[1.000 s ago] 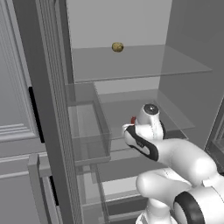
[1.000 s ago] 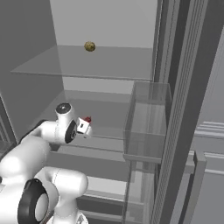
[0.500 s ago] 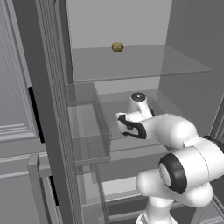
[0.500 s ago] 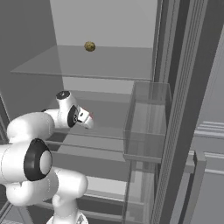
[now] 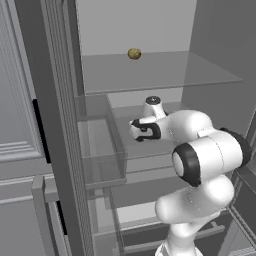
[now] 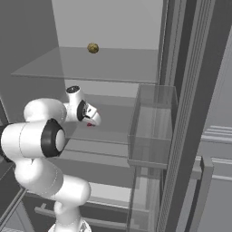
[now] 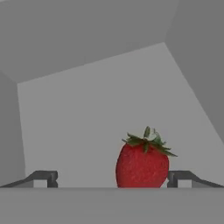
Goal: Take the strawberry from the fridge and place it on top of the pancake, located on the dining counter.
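The strawberry [image 7: 142,164] is bright red with a green leafy top. It stands on a middle glass shelf of the open fridge [image 5: 135,25]. In the hand view it sits between my gripper's [image 7: 113,178] two dark fingertips, close to the right fingertip [image 7: 180,176], with a wide gap to the left one. My gripper [image 6: 93,118] is open and reaches into the fridge at shelf height. A sliver of red strawberry [image 6: 90,124] shows just under it. From the left base view the gripper [image 5: 135,131] hides the fruit. The pancake and the dining counter are out of view.
A tan-yellow round item [image 5: 134,53] lies on the upper glass shelf [image 5: 165,70]. A clear door bin [image 5: 100,150] juts from the open left door. Another clear bin [image 6: 152,131] hangs on the right door. Fridge walls close in on both sides.
The arm has stretched deeper into the fridge, bringing the hand up to the strawberry. The jaws have spread slightly wider. The strawberry has stayed in place.
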